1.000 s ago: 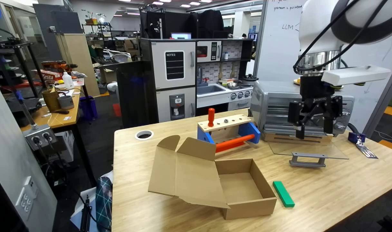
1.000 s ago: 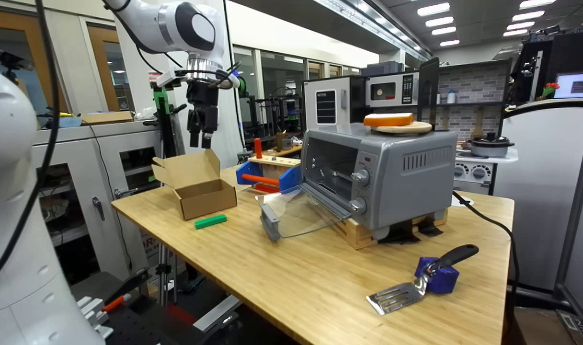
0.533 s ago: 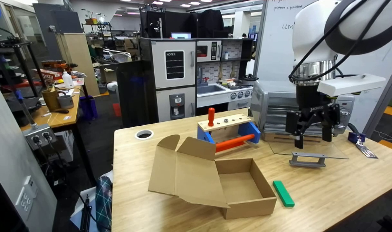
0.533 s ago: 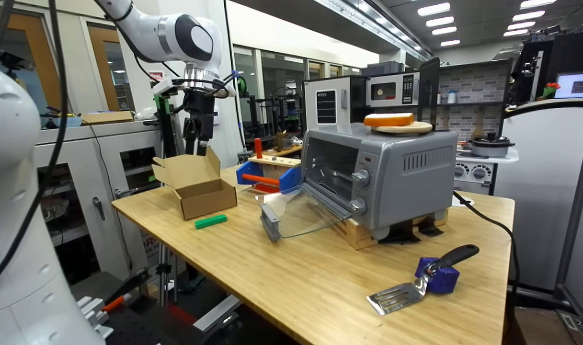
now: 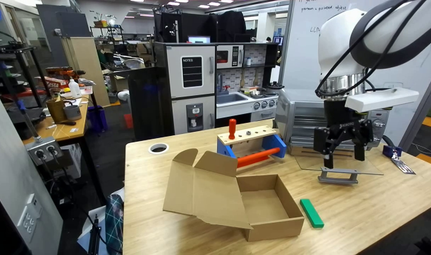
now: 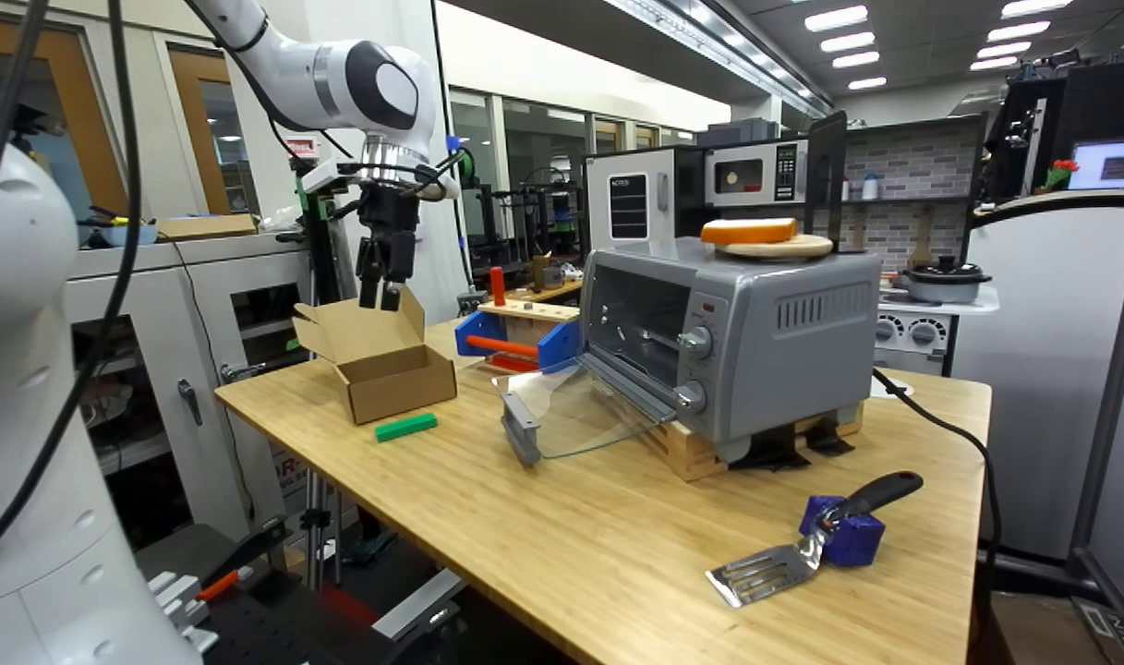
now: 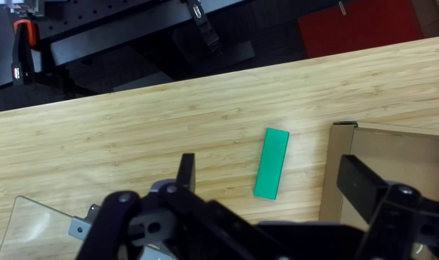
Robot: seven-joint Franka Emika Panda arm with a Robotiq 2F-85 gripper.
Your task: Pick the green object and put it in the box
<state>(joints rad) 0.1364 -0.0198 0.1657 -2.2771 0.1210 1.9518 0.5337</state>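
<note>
The green object (image 5: 311, 213) is a small block lying flat on the wooden table just beside the box, apart from it. It also shows in an exterior view (image 6: 406, 427) and in the wrist view (image 7: 271, 164). The brown cardboard box (image 5: 275, 230) stands open with its flaps folded outward; it also shows in an exterior view (image 6: 403, 395) and partly in the wrist view (image 7: 335, 173). My gripper (image 5: 344, 159) is open and empty, well above the table. In the wrist view the green object appears between the spread fingers (image 7: 268, 159), below them. One finger overlaps the box's edge there.
A silver toaster oven (image 6: 792, 342) has its glass door (image 5: 337, 166) lowered over the table. A blue and wooden toy bench with an orange-red bar (image 5: 257, 157) stands behind the box. A spatula (image 6: 774, 573) rests on a purple block (image 6: 855, 540). The table edge (image 7: 205, 80) runs near the green object.
My gripper has moved down toward the table, with a slight shift to the side. It stays open. The green object and the box have not moved.
</note>
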